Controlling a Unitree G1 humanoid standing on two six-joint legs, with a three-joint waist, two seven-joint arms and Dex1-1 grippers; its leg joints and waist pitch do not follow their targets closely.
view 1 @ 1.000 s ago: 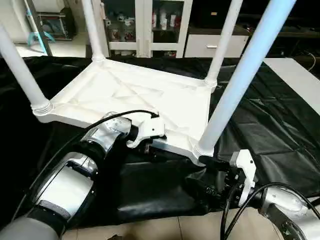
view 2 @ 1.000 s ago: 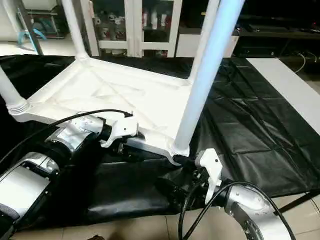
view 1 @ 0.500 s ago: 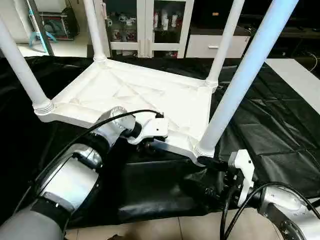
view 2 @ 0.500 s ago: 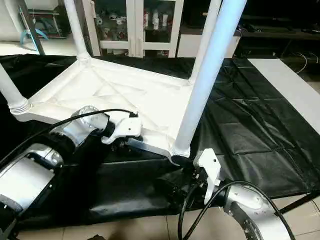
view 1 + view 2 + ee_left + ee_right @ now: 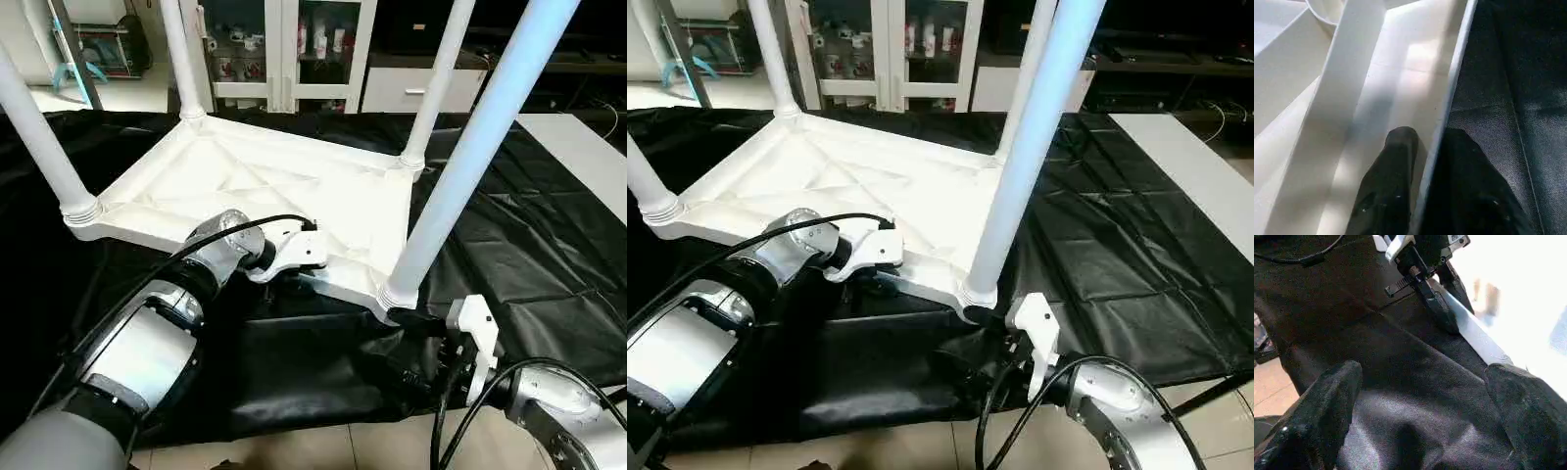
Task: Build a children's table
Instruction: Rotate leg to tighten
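The children's table point(image 5: 274, 181) lies upside down on the black cloth, its X-ribbed underside up and its white legs point(image 5: 470, 147) standing upward. My left gripper point(image 5: 294, 284) is at the top's near edge. In the left wrist view one black finger point(image 5: 1396, 161) lies inside on the white plastic and the other outside, with the thin rim point(image 5: 1449, 88) pinched between them. My right gripper point(image 5: 402, 343) sits low by the near right corner lobe, just below the leg's foot. It is open wide point(image 5: 1425, 382) over the cloth and holds nothing.
Black cloth point(image 5: 529, 225) covers the work table and is wrinkled around the right gripper. A white panel point(image 5: 588, 147) lies at the far right. White cabinets point(image 5: 284, 49) stand behind. Tiled floor point(image 5: 323, 450) shows below the table's near edge.
The left gripper's fingers have drawn together onto the table top's near rim, and the left arm has shifted slightly forward. The right gripper stays as it was.
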